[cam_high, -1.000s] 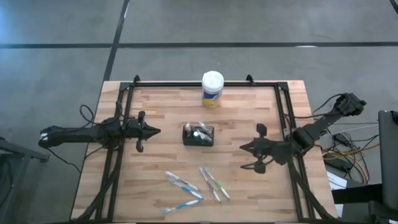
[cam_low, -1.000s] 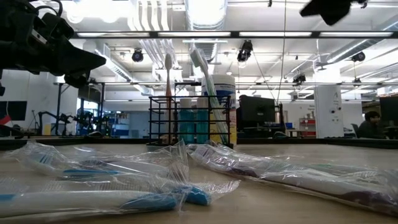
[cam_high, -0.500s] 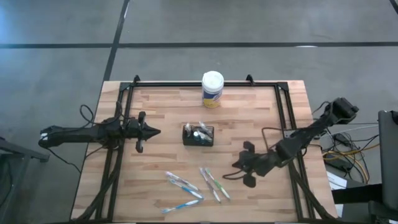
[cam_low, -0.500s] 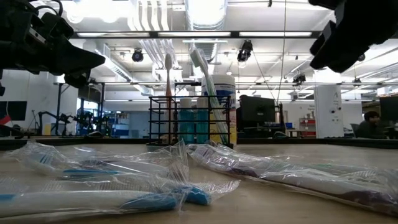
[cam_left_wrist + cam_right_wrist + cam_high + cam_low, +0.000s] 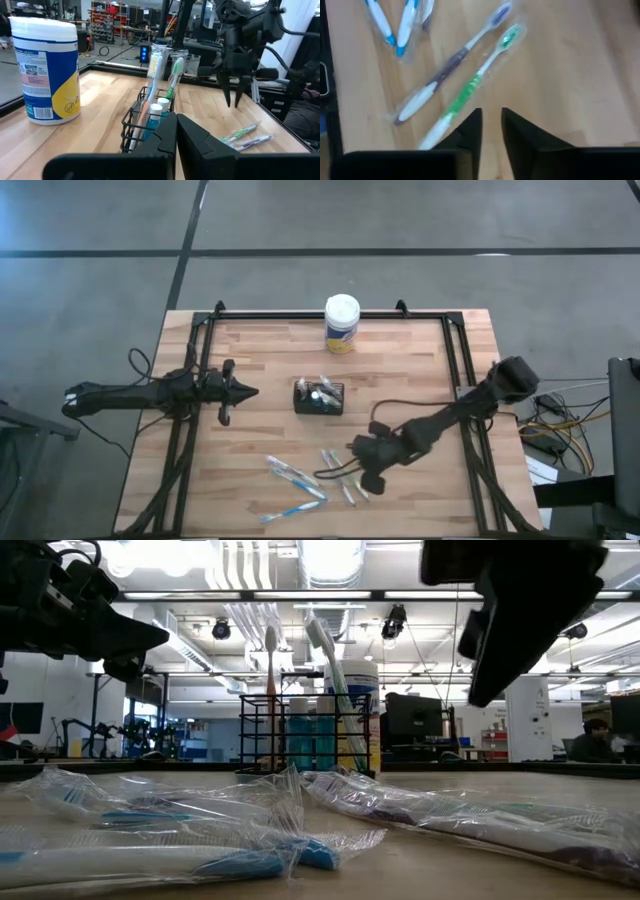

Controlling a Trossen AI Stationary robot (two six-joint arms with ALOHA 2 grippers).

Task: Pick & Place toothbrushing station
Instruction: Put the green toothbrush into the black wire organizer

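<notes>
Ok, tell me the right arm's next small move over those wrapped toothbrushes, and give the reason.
Probably lower the right tool onto the green toothbrush and spread its fingers a little more. It hangs just above the wrapped pair, its fingers only a narrow gap apart, and the green one lies nearest its tips beside the purple toothbrush. The left tool waits shut, left of the black holder.

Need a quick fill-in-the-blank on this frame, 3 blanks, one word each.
1. The right end effector hovers over the wrapped green toothbrush and the ____ one beside it.
2. The black caddy stands at the table's ____.
3. The canister has a ____ lid.

Missing words: purple; middle; white
</notes>
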